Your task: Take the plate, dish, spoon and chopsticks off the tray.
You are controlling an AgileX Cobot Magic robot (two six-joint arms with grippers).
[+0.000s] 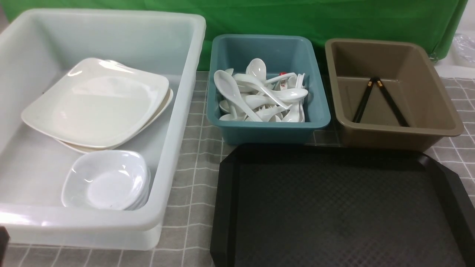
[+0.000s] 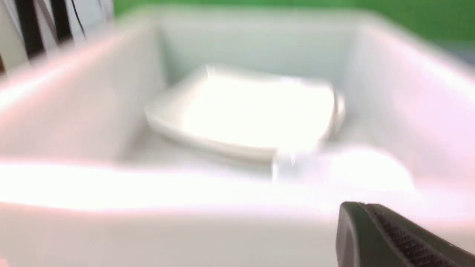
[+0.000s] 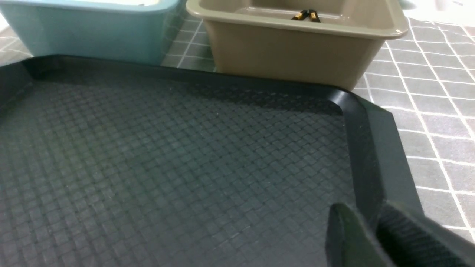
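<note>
The black tray [image 1: 224, 193] lies at the front right with nothing on its floor; it also shows in the right wrist view [image 3: 365, 148]. Two large white plates [image 1: 96, 105] lie stacked in the white tub [image 1: 174, 148], with a stack of small white dishes [image 1: 105, 180] in front of them. Several white spoons [image 1: 232, 91] fill the teal tub [image 1: 267, 129]. The black chopsticks [image 1: 378, 100] lie in the brown tub [image 1: 393, 135]. My left gripper [image 2: 356, 215] is shut and empty outside the white tub's near wall. My right gripper [image 3: 362, 213] hangs slightly open and empty over the tray's corner.
The three tubs stand in a row behind and left of the tray on a grey checked cloth [image 1: 193, 174]. A green backdrop [image 1: 297, 18] closes the far side. The left wrist view is blurred; the plates [image 2: 252, 111] show in it as a white blur.
</note>
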